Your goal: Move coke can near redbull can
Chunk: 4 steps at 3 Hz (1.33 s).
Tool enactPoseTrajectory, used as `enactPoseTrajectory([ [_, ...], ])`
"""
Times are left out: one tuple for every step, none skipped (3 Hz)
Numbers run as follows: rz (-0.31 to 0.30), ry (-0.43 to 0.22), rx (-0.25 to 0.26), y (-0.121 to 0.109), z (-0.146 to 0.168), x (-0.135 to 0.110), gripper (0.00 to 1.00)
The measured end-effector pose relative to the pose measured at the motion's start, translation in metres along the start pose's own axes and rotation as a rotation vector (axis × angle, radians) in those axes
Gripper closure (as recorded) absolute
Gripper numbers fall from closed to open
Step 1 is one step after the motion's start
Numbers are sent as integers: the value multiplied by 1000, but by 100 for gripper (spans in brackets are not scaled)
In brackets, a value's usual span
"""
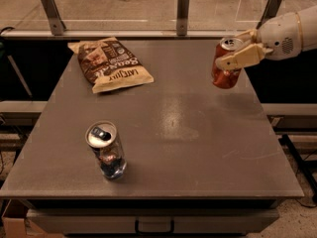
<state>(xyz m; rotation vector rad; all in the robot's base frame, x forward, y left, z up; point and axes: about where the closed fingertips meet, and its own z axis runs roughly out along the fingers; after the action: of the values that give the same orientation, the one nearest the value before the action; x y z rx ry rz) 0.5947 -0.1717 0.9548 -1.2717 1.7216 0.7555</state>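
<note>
"At the far right edge of the flat dark grey table (198, 148), what did you log?"

"The red soda can with white script and a silver top (225, 79), the coke can. It was tipped slightly and looked clear of the surface, though I couldn't swear to the gap. The cream two-finger gripper (227, 53) had reached in from the right on its white arm (290, 31), and its fingers (240, 57) were clamped across the can's upper half."

"And the target?"

"A slimmer dark blue and silver can with an open silver top (106, 152), the redbull can. It stood upright near the front left of the table, well apart from the coke can. A brown and cream crisp bag (111, 66) lay flat at the far left, off the straight line between the two cans."

"Which step, by your reading?"

"Grasp made, carry just begun. Most of the crossing was left to do."

"Next move?"

"As I judged it: a diagonal carry toward the front left, with the can kept level and high enough to clear the tabletop. Then a set-down just beside the redbull can, short of touching it, since a nudge could topple that narrow can. Release only once the base sat flat."
</note>
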Motion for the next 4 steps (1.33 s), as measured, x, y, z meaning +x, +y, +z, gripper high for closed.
enactPoseTrajectory([
  [-20, -11, -53, 21, 19, -2, 100],
  [-67, -39, -182, 77, 65, -5, 100],
  [-93, -48, -299, 121, 109, 7, 100],
  [-123, -55, -358, 142, 127, 5, 100],
])
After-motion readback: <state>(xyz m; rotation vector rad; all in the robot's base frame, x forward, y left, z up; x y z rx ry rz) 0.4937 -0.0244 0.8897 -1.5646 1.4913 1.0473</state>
